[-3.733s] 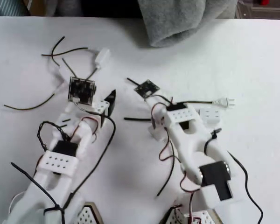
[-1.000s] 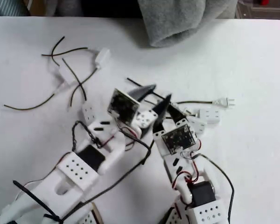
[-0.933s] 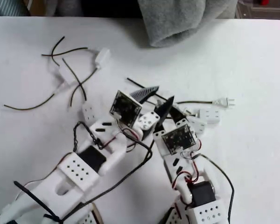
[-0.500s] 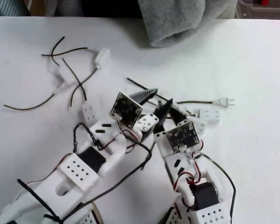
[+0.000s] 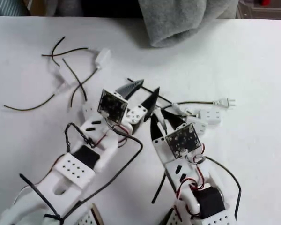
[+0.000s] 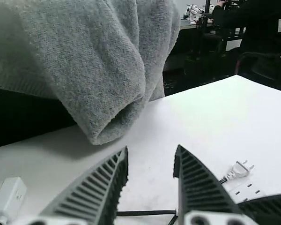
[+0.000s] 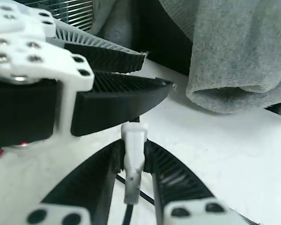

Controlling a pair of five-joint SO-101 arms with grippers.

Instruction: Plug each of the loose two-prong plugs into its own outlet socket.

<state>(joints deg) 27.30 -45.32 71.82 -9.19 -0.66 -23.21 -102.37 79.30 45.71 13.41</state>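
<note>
Mid-table, got a slim white plug (image 7: 133, 154) pinched upright between the ribbed black fingers of right gripper (image 7: 133, 144), dark cord trailing off its lower end. Just beside it, seeing left gripper (image 6: 150, 161) spread open, gripping nothing. Off to the right, spotting a second white two-prong plug (image 5: 223, 101) lying flat near a white outlet socket (image 5: 210, 116).

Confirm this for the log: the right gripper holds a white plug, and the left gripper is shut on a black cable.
Wrong about the left gripper: its jaws stand open with nothing between them, as the left wrist view shows. The right gripper does hold a white plug.
</note>
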